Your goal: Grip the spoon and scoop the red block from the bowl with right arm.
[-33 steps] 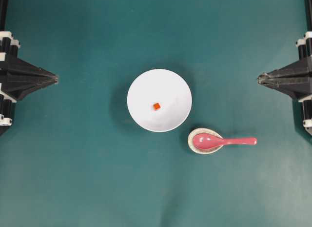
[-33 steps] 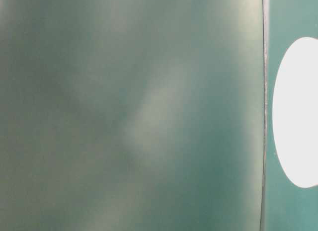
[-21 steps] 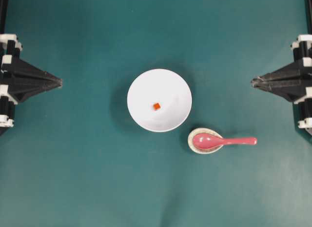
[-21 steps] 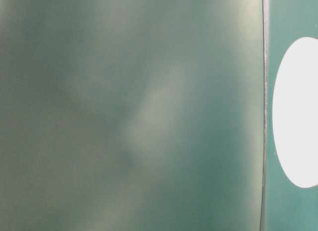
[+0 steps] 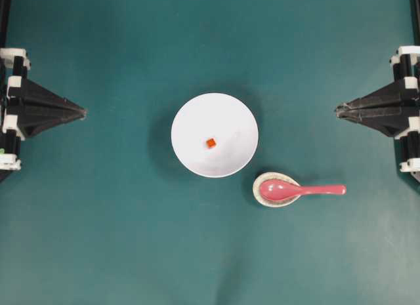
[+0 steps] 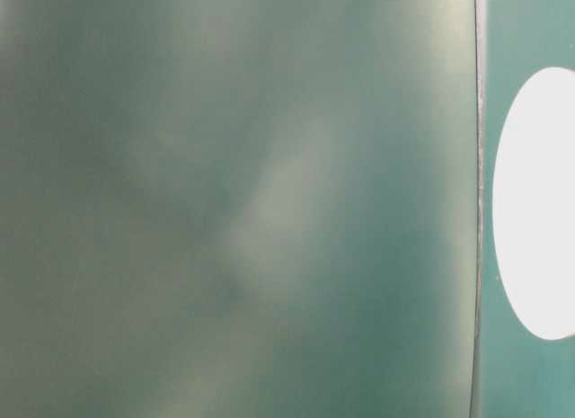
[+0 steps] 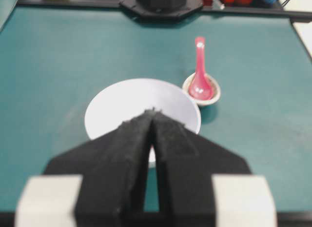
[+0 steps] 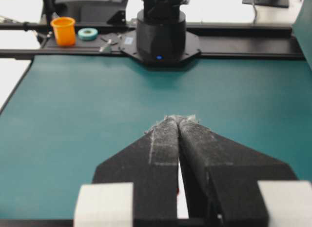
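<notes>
Teal matting covers the desk from edge to edge, and the task's things sit near its middle. A large white bowl lies at the centre of the overhead view, with the red block resting on its floor, slightly toward the lower left of centre. Just beside the bowl at its lower right, a small speckled cream spoon rest carries the scoop of the spoon; the pink handle runs straight out to the right, level with the desk.

At the right edge, the right tool points inward toward the middle, its tips pressed together with nothing between them. The spoon lies below and a little inward of that tip in the overhead view, well apart from it; the bowl is farther still. At the opposite edge, the left tool mirrors it, likewise clenched and empty, well clear of the bowl. From the left wrist view, bowl and spoon lie ahead of the closed tips. The table-level view is mostly a blurred green haze.
</notes>
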